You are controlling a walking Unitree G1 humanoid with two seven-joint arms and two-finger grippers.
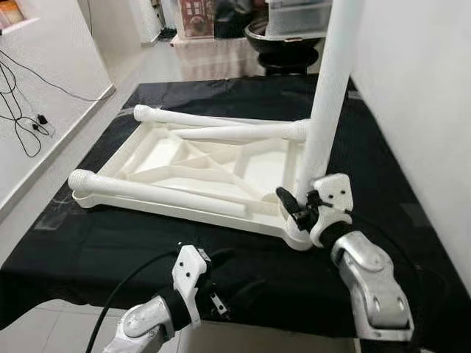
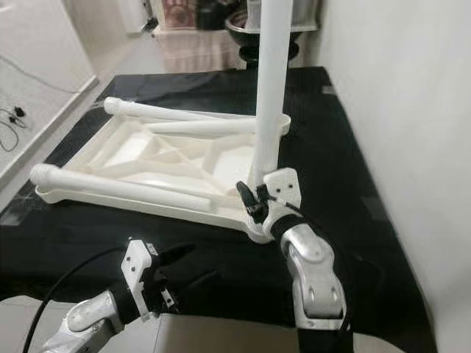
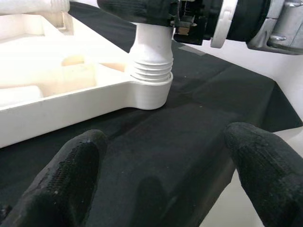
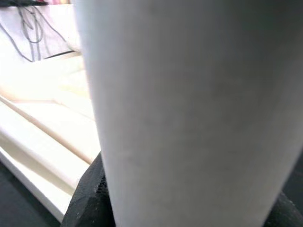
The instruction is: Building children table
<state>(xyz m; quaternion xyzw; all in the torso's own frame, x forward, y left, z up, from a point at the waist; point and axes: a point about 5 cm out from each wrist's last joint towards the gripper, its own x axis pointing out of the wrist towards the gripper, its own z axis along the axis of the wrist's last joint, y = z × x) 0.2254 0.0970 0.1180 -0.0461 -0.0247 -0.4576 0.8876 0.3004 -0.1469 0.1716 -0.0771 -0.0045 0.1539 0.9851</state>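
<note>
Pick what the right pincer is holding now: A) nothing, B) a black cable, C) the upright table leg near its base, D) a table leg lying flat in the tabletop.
C: the right pincer is closed around the upright table leg just above its threaded end, which stands in the corner socket of the upturned tabletop.

No text — nothing legible anywhere.

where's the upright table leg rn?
The upright leg stands in the near right corner socket of the upside-down tabletop on the black cloth, with the right gripper clamped around its base.
</note>
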